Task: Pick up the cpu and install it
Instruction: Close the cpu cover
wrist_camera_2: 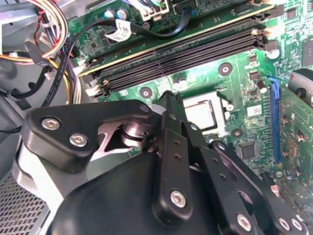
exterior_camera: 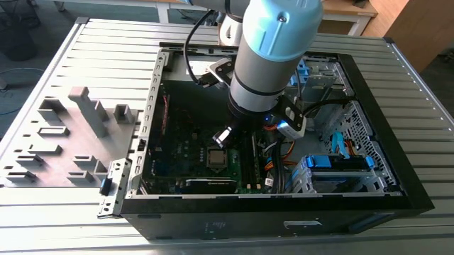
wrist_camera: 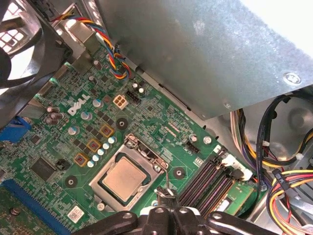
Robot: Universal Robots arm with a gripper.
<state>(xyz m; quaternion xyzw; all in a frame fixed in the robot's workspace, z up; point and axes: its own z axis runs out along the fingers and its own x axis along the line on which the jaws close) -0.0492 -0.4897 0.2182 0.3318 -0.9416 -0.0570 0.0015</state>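
Note:
The cpu [exterior_camera: 216, 157], a small square chip with a silver-grey top, lies flat in its socket on the green motherboard [exterior_camera: 186, 151] inside the open computer case. In both wrist views the cpu [wrist_camera: 126, 178] [wrist_camera_2: 201, 113] sits within the socket's metal frame. My gripper [exterior_camera: 222, 137] hangs just above and beside the chip, towards the memory slots. Its black fingers [wrist_camera_2: 172, 128] are pressed together with nothing between them. The gripper [wrist_camera: 166, 192] tip stands over the socket's edge, apart from the chip.
Black memory slots [wrist_camera: 208, 181] run beside the socket. Bundled cables [wrist_camera: 283, 186] and a grey metal box [wrist_camera: 205, 54] crowd one side. A fan [wrist_camera: 22, 44] sits at the board's end. The grey fixture tray [exterior_camera: 67, 138] lies at the exterior view's left of the case [exterior_camera: 284, 212].

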